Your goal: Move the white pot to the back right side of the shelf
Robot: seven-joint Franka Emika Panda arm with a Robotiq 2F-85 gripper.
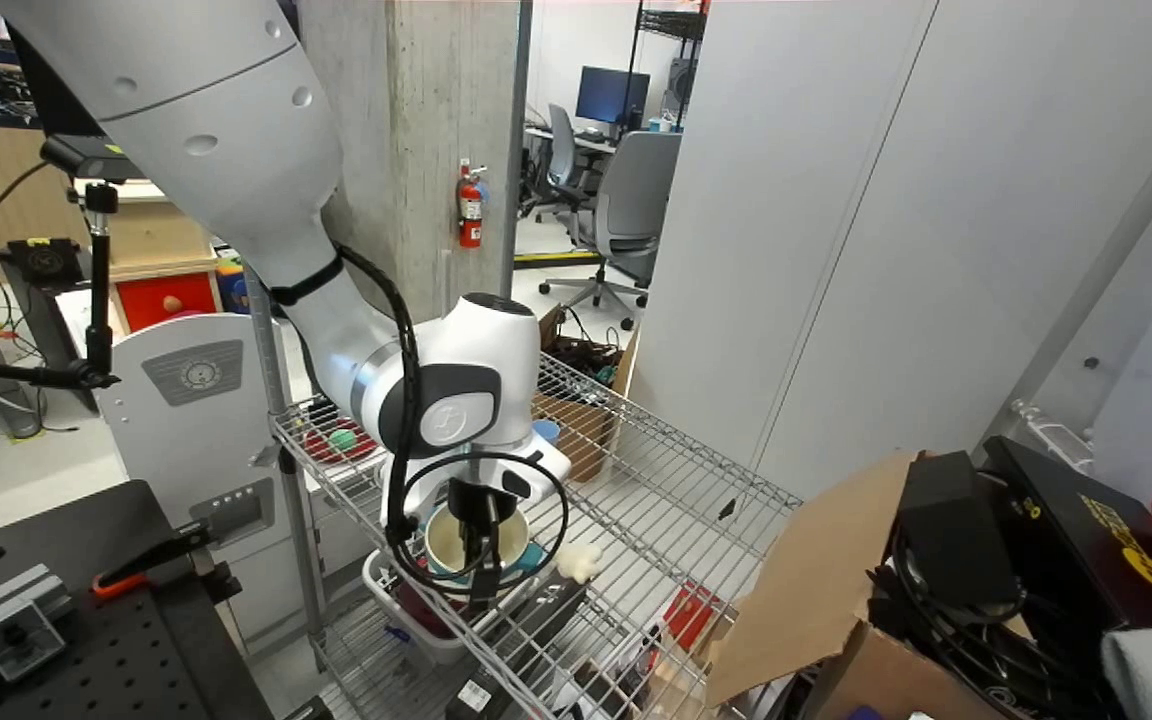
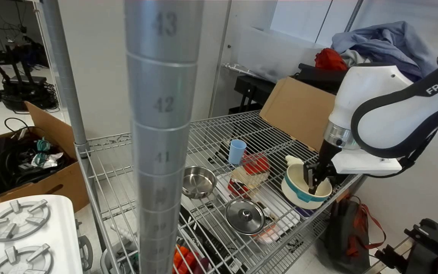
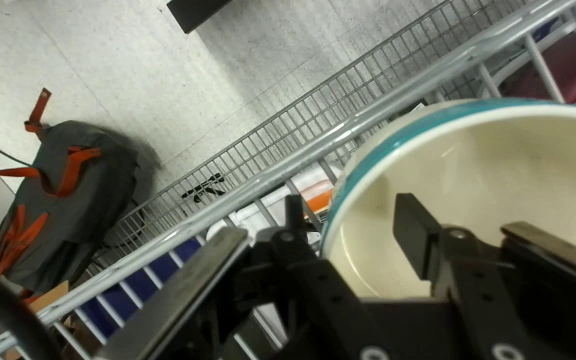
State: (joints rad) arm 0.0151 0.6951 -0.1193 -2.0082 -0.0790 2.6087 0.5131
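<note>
The white pot (image 3: 478, 185) sits on the wire shelf (image 3: 268, 178), just inside its edge rail. The end effector (image 3: 353, 215) is about half open across the pot's wall, one finger inside, one outside, gripping nothing. The pot looks light, stiff and slick; pinch the wall squarely.

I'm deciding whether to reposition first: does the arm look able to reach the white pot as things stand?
Probably yes: in the wrist view the open gripper appears to straddle the edge of the white pot, one finger over its interior, the other outside; nothing visibly blocks the way.
</note>
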